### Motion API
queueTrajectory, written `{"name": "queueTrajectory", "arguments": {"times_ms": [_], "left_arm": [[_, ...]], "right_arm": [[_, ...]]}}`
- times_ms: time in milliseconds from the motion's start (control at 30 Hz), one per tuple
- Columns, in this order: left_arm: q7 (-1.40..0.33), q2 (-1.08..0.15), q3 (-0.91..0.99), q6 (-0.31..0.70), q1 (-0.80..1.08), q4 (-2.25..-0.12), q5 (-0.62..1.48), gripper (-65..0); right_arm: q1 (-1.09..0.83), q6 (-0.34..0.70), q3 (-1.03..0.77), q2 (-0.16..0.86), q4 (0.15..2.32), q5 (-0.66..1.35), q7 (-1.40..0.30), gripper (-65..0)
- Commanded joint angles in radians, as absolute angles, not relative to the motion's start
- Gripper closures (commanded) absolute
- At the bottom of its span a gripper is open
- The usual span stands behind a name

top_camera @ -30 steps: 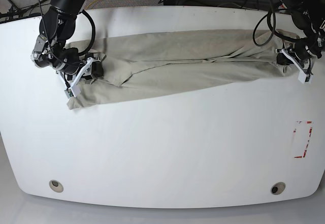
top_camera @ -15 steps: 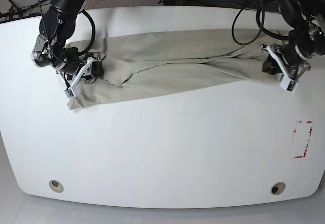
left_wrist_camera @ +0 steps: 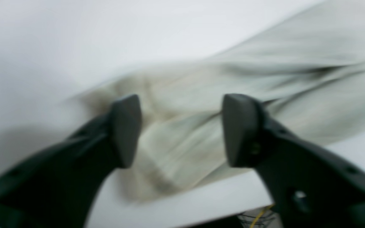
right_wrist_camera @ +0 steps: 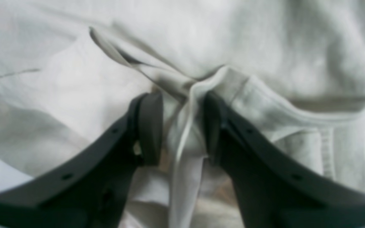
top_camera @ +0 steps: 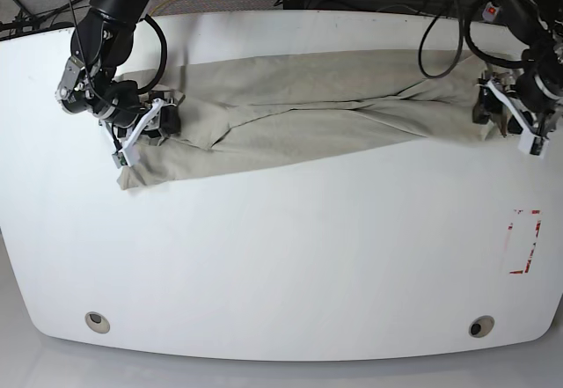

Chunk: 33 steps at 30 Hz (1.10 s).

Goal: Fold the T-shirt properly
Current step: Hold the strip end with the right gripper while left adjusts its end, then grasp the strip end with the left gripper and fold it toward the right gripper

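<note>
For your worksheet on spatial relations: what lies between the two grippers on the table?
In the base view, the T-shirt stretches between right gripper and left gripper.

Left wrist view motion-blurred; T-shirt (left_wrist_camera: 201, 104) edges smeared. Right wrist view cuts the T-shirt off; collar label unreadable.

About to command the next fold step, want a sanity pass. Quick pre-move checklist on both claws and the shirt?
1. Right claw gripping the T-shirt: ok, fingers pinch bunched fabric near the collar end.
2. Left claw gripping the shirt: not ok, fingers stand apart with the cloth loose between them.
3. Shirt fully on the table: ok in the base view.
4. Shirt flat: not ok, long diagonal creases, narrow folded strip.
5. Left wrist view usable: not ok, blurred.
</note>
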State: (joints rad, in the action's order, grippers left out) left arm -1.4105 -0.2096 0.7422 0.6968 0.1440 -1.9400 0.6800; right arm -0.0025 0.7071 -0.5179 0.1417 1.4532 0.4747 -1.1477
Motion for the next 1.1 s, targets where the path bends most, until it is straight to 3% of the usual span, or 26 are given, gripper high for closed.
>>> {"name": "queueTrajectory", "arguments": {"times_ms": [0,467,1067], "left_arm": [[-1.396,-0.252,0.768,0.698,0.140,-1.951,0.676,-45.3],[-1.346,-0.355,0.839,0.698,0.151,-1.583,0.659,-47.1],[-1.216,-0.364,0.751,0.698,0.151,-1.399,0.656,-47.2]], "right_arm": [[-0.013,0.698,-0.513,0.137,1.454,0.430,-1.207,-20.9],[-0.013,0.698,-0.513,0.136,1.454,0.433,-1.207,-20.9],[-0.027,0.698,-0.513,0.136,1.455,0.435,-1.207,-20.9]]}}
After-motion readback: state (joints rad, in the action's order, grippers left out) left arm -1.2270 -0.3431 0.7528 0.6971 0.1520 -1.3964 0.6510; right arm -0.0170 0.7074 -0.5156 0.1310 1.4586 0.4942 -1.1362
